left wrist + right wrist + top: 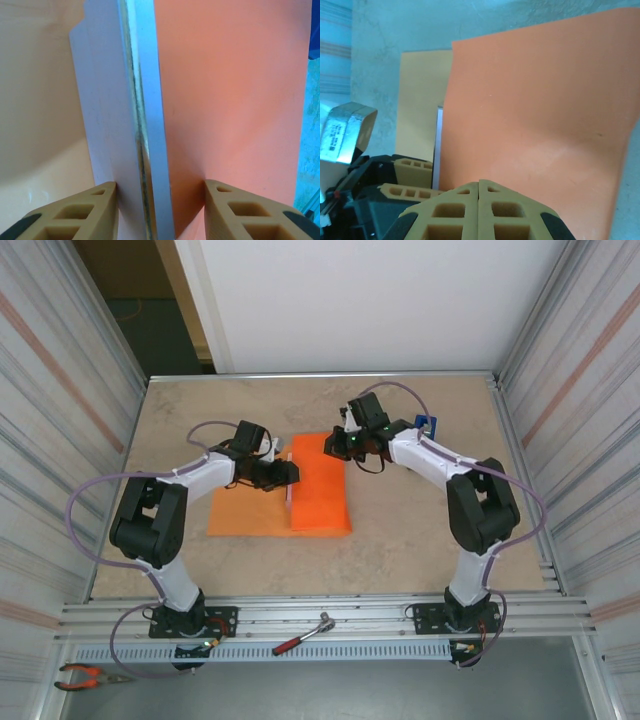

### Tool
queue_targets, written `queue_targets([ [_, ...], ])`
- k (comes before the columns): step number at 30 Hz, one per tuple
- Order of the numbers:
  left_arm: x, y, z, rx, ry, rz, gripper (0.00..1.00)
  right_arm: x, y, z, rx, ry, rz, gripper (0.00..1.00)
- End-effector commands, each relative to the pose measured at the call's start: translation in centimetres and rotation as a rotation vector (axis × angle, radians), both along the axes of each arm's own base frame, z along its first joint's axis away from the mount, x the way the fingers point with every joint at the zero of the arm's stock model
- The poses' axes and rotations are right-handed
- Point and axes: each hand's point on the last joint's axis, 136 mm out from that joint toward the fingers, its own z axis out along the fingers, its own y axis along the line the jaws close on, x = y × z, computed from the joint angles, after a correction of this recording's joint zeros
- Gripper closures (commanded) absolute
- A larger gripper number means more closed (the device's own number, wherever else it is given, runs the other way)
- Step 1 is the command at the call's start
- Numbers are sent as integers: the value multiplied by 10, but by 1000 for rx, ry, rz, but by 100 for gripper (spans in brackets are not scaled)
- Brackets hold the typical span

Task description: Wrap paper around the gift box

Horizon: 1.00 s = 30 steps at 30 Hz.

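Observation:
The orange paper [322,495] lies mid-table with its right part folded up over the gift box [290,490], which shows as a thin pale strip standing on edge. My left gripper [285,475] is shut across the box and the paper flap. In the left wrist view the pale box [110,100] touches the left finger and the paper [230,90] touches the right finger of that gripper [160,200]. My right gripper [337,445] sits at the far edge of the fold. Its fingers [479,200] are shut together above the paper [535,100], with nothing seen between them.
A blue tape dispenser [427,425] stands behind the right arm. A ratchet tool [305,633] and red pliers [80,676] lie on the near rail. Corrugated walls close both sides. Bare tabletop [420,530] surrounds the paper.

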Motion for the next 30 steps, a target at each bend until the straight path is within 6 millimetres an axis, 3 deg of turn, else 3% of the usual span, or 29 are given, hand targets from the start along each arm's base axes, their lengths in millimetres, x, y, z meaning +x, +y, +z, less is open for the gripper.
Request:
queue_targets([
  [1, -14, 7, -19, 46, 63, 12, 57, -9, 6, -19, -54, 55, 53, 100],
  [6, -14, 6, -18, 41, 62, 10, 57, -6, 6, -34, -102, 71, 39, 100],
  [12, -12, 4, -15, 29, 63, 13, 57, -7, -7, -62, -161, 122, -13, 100],
  [18, -5, 7, 10, 14, 27, 15, 52, -14, -20, -77, -179, 151, -44, 100],
  [20, 0, 20, 23, 6, 3, 57, 47, -16, -23, -80, -182, 156, -49, 100],
  [24, 12, 69, 39, 13, -34, 201, 38, -18, -24, -82, -181, 161, -51, 100],
  [30, 8, 143, 20, 102, 20, 405, 32, -20, -25, -89, -185, 171, -54, 100],
])
